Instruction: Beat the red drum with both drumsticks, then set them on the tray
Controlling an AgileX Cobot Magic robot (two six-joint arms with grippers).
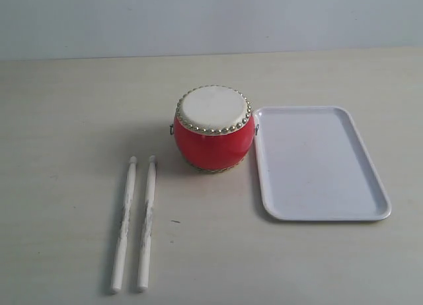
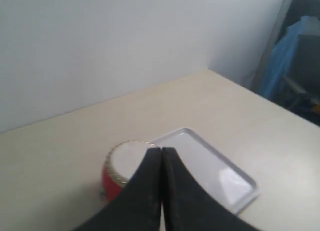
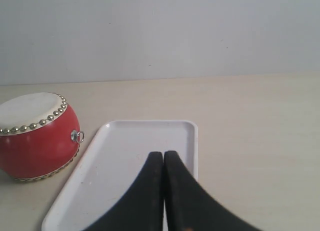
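Note:
The red drum (image 1: 213,128) with its cream skin and brass studs stands upright mid-table; it also shows in both wrist views (image 2: 116,172) (image 3: 35,136). Two off-white drumsticks (image 1: 135,222) lie side by side on the table, left and in front of the drum, tips pointing away. The white tray (image 1: 317,163) lies flat right beside the drum, with nothing on it (image 2: 235,176) (image 3: 120,161). No arm shows in the exterior view. My left gripper (image 2: 161,150) is shut and holds nothing. My right gripper (image 3: 163,153) is also shut and holds nothing, short of the tray and well above table height.
A pale wall (image 1: 211,18) rises behind the beige table (image 1: 66,120). In the left wrist view the table's far corner (image 2: 207,71) shows, with blue cloth and dark clutter (image 2: 295,61) beyond it.

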